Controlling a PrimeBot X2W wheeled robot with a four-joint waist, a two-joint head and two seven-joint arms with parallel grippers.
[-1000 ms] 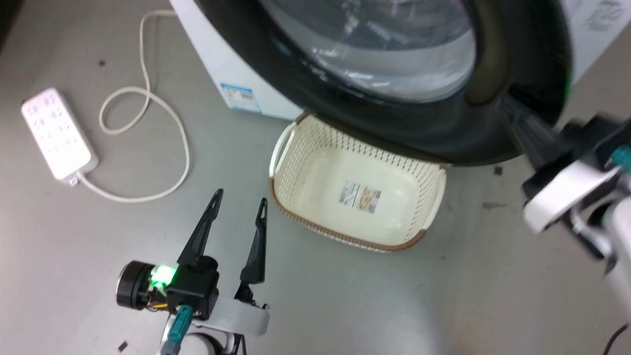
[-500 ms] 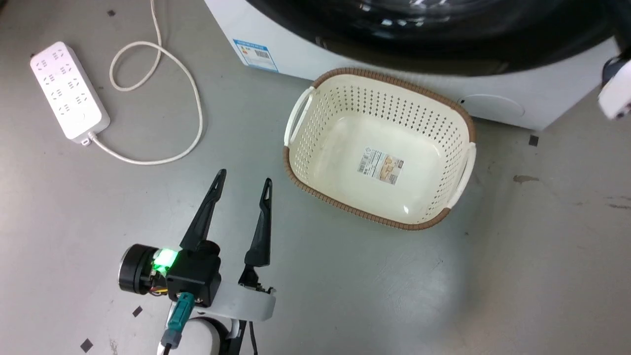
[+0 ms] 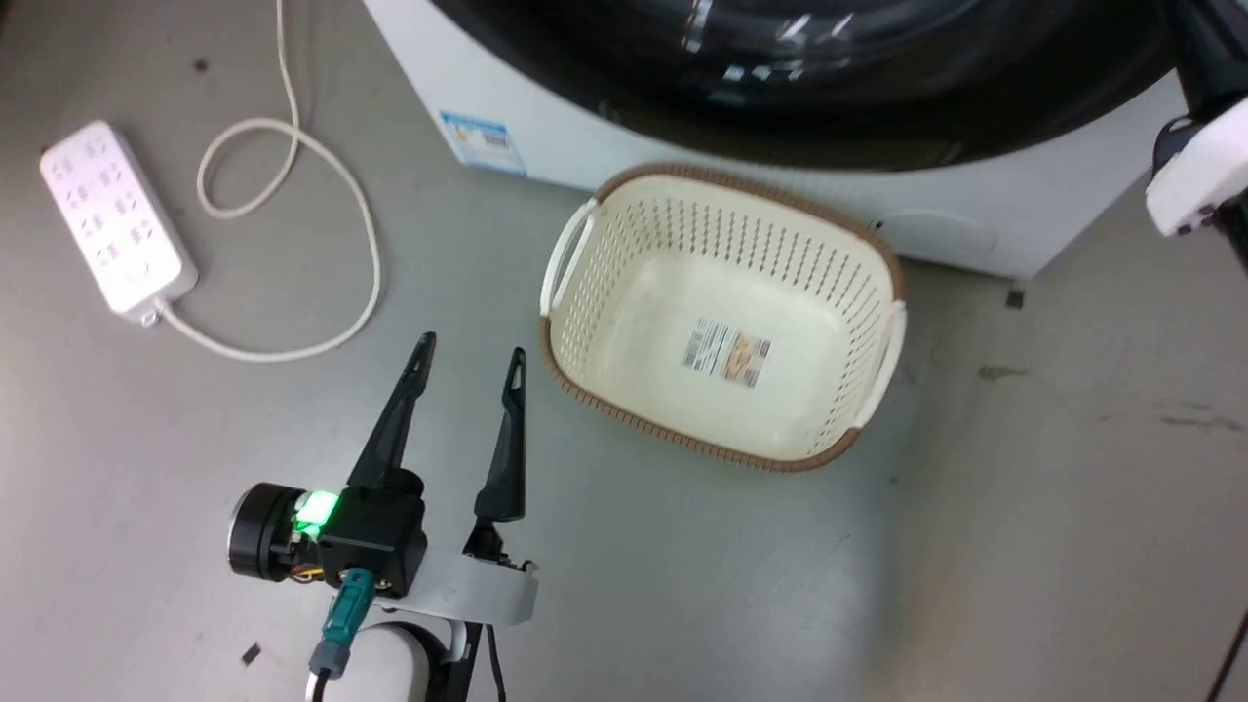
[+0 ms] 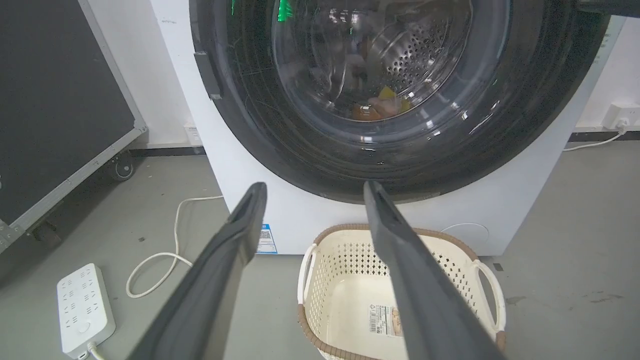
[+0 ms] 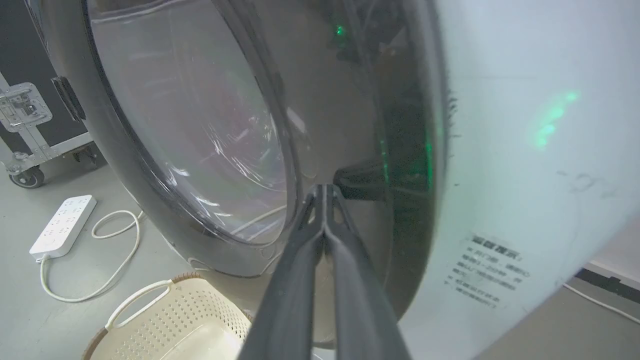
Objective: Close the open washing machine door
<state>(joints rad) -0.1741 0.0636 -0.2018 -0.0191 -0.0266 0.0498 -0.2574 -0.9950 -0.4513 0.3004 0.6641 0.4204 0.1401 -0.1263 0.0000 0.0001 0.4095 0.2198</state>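
Grey floor (image 3: 1024, 536) — right gripper (image 5: 325, 188), fingers (image 5: 295, 280) together, at washing machine door (image 5: 190, 125).

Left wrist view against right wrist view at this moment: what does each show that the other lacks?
Left wrist view: the open left end effector, coloured items behind the washing machine door glass, the blue sticker, and the label in the basket. Right wrist view: the shut right end effector, tips by the door's dark rim, and printed text on the washing machine side. Shared: the door, the basket, the power strip and its cord.
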